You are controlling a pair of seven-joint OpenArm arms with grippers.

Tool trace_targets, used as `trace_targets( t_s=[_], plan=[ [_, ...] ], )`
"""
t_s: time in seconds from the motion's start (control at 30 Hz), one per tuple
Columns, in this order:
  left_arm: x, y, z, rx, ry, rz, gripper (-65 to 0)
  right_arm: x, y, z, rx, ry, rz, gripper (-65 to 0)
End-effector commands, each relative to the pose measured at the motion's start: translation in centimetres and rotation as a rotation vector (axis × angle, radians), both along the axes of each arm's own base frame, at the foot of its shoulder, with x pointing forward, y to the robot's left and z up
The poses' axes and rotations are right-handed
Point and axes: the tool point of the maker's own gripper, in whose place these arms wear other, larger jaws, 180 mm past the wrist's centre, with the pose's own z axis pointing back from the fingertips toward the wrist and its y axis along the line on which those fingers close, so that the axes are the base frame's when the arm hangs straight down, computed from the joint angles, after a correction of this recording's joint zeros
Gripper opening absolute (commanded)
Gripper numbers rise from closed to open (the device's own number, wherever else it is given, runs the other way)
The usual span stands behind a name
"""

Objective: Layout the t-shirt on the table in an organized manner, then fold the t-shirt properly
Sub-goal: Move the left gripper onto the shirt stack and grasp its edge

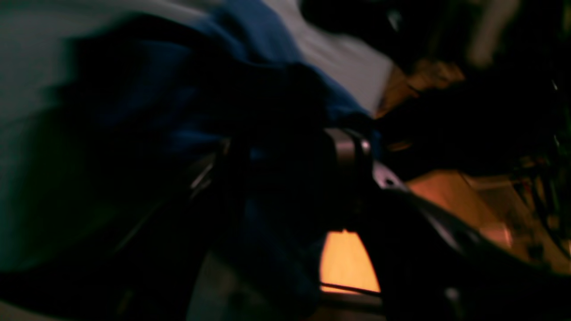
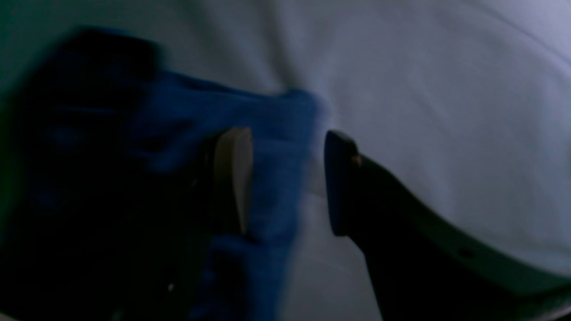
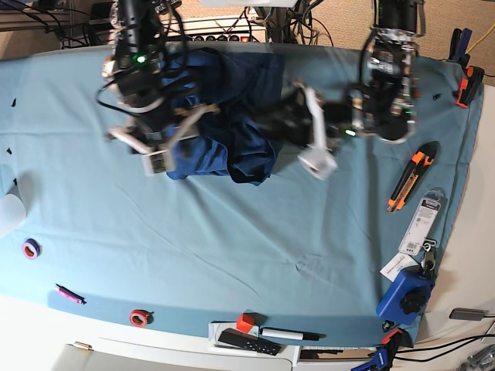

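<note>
1. Far left of the base view, the table [image 3: 232,247] shows its smooth light teal cloth. A small purple tape ring [image 3: 30,248] lies flat there, with a slim pink pen [image 3: 68,294] and a red ring [image 3: 139,317] down by the white front edge.
2. Next comes the right gripper [image 3: 155,151], high over the left edge of the t-shirt [image 3: 232,116]. Its wrist camera catches it plainly. The jaws stand apart, one pale flat pad [image 2: 232,178] and one dark curved finger. A soft blue knit fold [image 2: 276,147] lies on the table below the two. A gap shows on the dark finger's side, so it's released, not clamped.
3. Centre stage, the t-shirt sits at the far middle of the table. It's a dark navy heap, rumpled and bunched, not spread flat.
4. At the front edge below it lie a little red cube [image 3: 245,322], a black marker [image 3: 290,335] and a flat black remote [image 3: 247,342].
5. Then the left gripper [image 3: 315,139], white fingers at the shirt's right edge. Its own camera is dark and smeared, with blue cloth [image 1: 267,58] well away from the lens. Whether it grips the fabric cannot be told.
6. Over on the right lie an orange-and-black utility knife [image 3: 412,176] and a chunky blue clamp [image 3: 406,297], with an orange clamp [image 3: 468,81] at the far corner.
</note>
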Motion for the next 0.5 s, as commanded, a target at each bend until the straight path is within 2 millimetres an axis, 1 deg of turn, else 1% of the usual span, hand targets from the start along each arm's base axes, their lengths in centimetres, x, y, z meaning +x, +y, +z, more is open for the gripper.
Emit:
trace_targets(
  t_s=[0.0, 0.07, 0.1, 0.17, 0.2, 0.3, 0.37, 0.47],
  plan=[
    [0.1, -1.0, 1.0, -0.023, -0.038, -0.022, -39.2, 0.3, -1.4, 1.0, -0.012, -0.032, -0.040, -38.8],
    [-0.7, -2.4, 0.5, 0.000, -0.059, -0.058, -39.2, -0.2, -4.2, 0.8, -0.037, -0.004, -0.123, -38.8],
    [-1.0, -2.9, 0.3, 0.007, -0.071, -0.071, -39.2, -0.6, -5.3, 0.7, -0.048, 0.010, -0.142, -38.8],
    [-1.5, -3.9, 0.0, 0.026, -0.093, -0.097, -39.2, -1.7, -6.7, 0.1, -0.050, 0.046, -0.147, -38.8],
    [-1.6, -4.2, -0.2, 0.038, -0.101, -0.113, -39.2, -2.4, -7.0, -0.3, -0.044, 0.077, -0.134, -38.8],
    [-1.8, -5.0, -0.1, 0.049, -0.119, -0.133, -39.2, -4.7, -6.9, -1.8, -0.012, 0.174, -0.056, -38.8],
    [-1.6, -5.5, 0.3, 0.036, -0.128, -0.128, -39.2, -6.2, -6.0, -2.5, 0.026, 0.219, 0.024, -38.8],
    [-1.1, -5.8, 0.7, 0.028, -0.144, -0.120, -39.2, -8.0, -4.1, -3.2, 0.098, 0.260, 0.129, -38.8]
  ],
)
